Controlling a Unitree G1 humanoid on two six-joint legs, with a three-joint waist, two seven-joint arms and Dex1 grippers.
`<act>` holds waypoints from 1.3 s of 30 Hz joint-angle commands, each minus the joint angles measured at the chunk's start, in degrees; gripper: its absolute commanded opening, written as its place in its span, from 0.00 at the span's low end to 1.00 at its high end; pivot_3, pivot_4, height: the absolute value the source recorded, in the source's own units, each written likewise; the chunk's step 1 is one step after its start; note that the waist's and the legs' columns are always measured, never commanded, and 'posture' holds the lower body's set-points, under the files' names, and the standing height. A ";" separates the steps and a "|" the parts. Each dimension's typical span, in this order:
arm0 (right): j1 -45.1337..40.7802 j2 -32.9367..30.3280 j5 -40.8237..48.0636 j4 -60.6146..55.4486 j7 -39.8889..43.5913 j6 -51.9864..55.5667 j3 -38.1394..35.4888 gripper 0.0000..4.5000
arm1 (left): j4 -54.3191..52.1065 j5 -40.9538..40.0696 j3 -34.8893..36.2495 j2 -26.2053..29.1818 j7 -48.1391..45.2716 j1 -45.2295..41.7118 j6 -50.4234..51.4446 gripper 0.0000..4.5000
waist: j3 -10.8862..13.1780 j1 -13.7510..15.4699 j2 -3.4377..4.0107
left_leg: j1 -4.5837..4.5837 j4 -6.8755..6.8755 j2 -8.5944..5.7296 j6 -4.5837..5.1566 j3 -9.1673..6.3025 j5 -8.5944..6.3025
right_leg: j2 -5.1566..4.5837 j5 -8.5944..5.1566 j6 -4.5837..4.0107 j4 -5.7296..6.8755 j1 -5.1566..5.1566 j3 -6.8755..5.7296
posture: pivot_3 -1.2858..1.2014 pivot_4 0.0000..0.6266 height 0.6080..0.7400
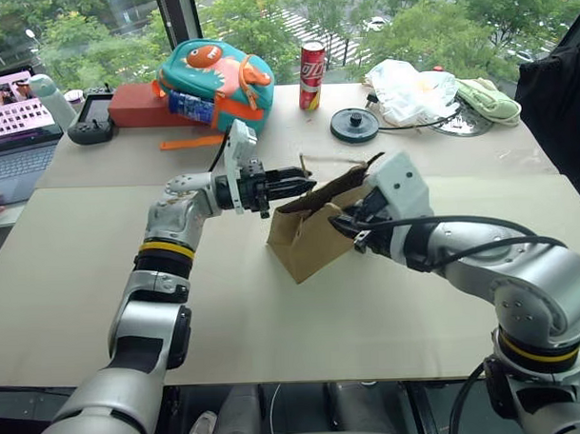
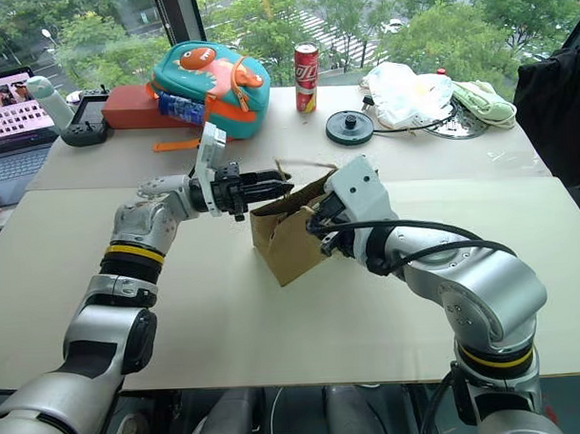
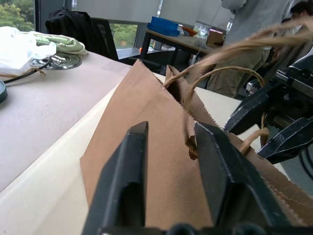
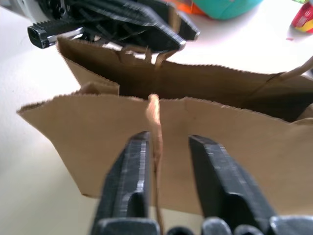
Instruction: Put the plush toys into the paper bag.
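The brown paper bag (image 1: 310,237) stands open-mouthed at the middle of the table, between my two arms. My left gripper (image 1: 303,183) reaches level across the bag's far rim. Its fingers stand open, and a cord handle (image 3: 215,73) loops just beyond them. My right gripper (image 1: 343,225) is at the near rim, open, with the other cord handle (image 4: 154,117) hanging loose between its fingers (image 4: 132,166). In the right wrist view the bag's inside (image 4: 205,85) is dark. The plush toys are out of view.
At the back of the table are a teal backpack (image 1: 214,77), a red can (image 1: 311,75), a black round disc (image 1: 353,124) and a white plastic bag (image 1: 409,89). A laptop (image 1: 15,122), a controller (image 1: 91,119) and a red box (image 1: 138,106) stand far left.
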 commanded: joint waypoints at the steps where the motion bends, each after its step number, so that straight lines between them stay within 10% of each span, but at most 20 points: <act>1: -3.39 -1.59 1.81 -1.46 2.30 -0.75 -6.08 0.68 | -4.16 -5.10 3.80 2.12 0.45 -3.09 8.08 0.65 | 0.00 -0.04 0.00 | -0.01 0.00 -0.01 0.00 0.00 0.00 | 0.00 0.00 0.00 0.00 0.00 0.00 | 0.52 0.24 0.99; 6: -6.70 0.41 6.33 -1.44 4.53 -0.18 -11.29 1.00 | -10.56 -10.67 6.65 3.89 2.27 -2.95 18.02 0.80 | 0.00 -0.08 0.00 | 0.02 -0.03 0.02 0.00 -0.02 0.00 | 0.00 0.00 0.00 0.02 0.01 -0.02 | 0.52 0.24 0.99; 12: -7.54 0.57 15.53 -3.13 7.24 0.92 -17.39 1.00 | -19.55 -14.74 9.65 7.61 7.25 1.27 26.64 0.80 | 0.00 -0.12 0.01 | 0.03 -0.03 0.03 0.00 -0.04 0.00 | 0.00 0.00 0.00 0.03 0.01 -0.03 | 0.52 0.24 0.99; 22: 2.57 -18.52 47.32 -0.29 5.87 -5.81 -35.24 1.00 | -41.47 -18.86 15.26 14.03 18.17 19.05 30.50 0.80 | 0.02 0.39 -0.01 | 0.07 -0.11 -0.01 0.00 -0.02 0.00 | -0.15 0.00 -0.01 -0.06 0.09 -0.02 | 0.52 0.24 0.99; 36: 18.19 -26.26 47.05 -6.06 3.45 -18.11 -19.53 0.03 | -45.80 -15.53 8.90 16.62 15.48 29.43 19.50 0.80 | 0.08 0.21 -0.12 | 0.56 -0.09 0.05 -0.01 0.17 0.00 | -0.09 -0.17 0.13 -0.25 0.62 0.06 | 0.52 0.24 0.99; 39: 19.51 -26.65 42.83 -7.19 4.13 -19.86 -16.00 0.01 | -45.70 -13.91 6.99 17.70 13.75 30.11 16.90 0.80 | 0.08 0.23 -0.12 | 0.58 -0.09 0.05 -0.01 0.17 0.00 | -0.10 -0.19 0.15 -0.25 0.62 0.06 | 0.52 0.24 0.99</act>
